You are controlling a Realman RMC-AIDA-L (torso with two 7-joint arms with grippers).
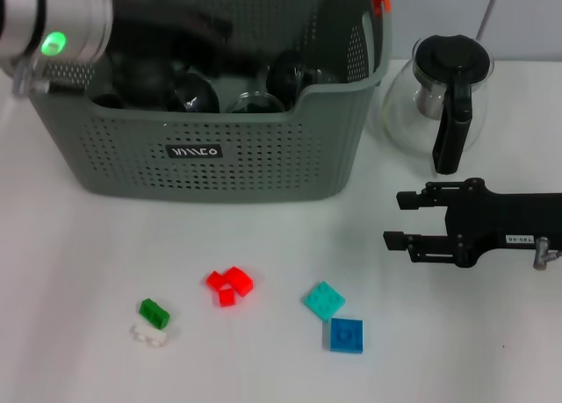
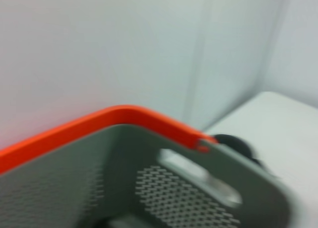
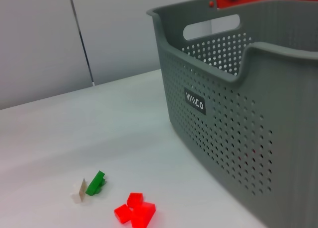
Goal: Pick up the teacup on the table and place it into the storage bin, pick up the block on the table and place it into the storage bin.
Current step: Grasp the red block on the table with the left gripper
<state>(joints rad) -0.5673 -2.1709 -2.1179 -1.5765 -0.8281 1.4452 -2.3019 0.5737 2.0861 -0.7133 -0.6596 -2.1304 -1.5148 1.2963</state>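
Observation:
The grey perforated storage bin (image 1: 219,148) stands at the back of the table, also seen in the right wrist view (image 3: 238,118) and as an orange-edged rim (image 2: 119,116) in the left wrist view. Dark rounded teacups (image 1: 195,91) and a clear one (image 1: 255,100) lie inside it. My left arm (image 1: 61,25) reaches over the bin's left side, and its gripper is a dark blur (image 1: 167,25) above the contents. Red (image 1: 230,285), green (image 1: 154,312), white (image 1: 149,334), teal (image 1: 324,299) and blue (image 1: 347,334) blocks lie on the table in front. My right gripper (image 1: 402,219) hovers open at the right, holding nothing.
A glass pot with a black handle and lid (image 1: 443,100) stands right of the bin, just behind my right gripper. The green (image 3: 95,183), white (image 3: 78,190) and red (image 3: 135,213) blocks also show in the right wrist view. A white wall rises behind the table.

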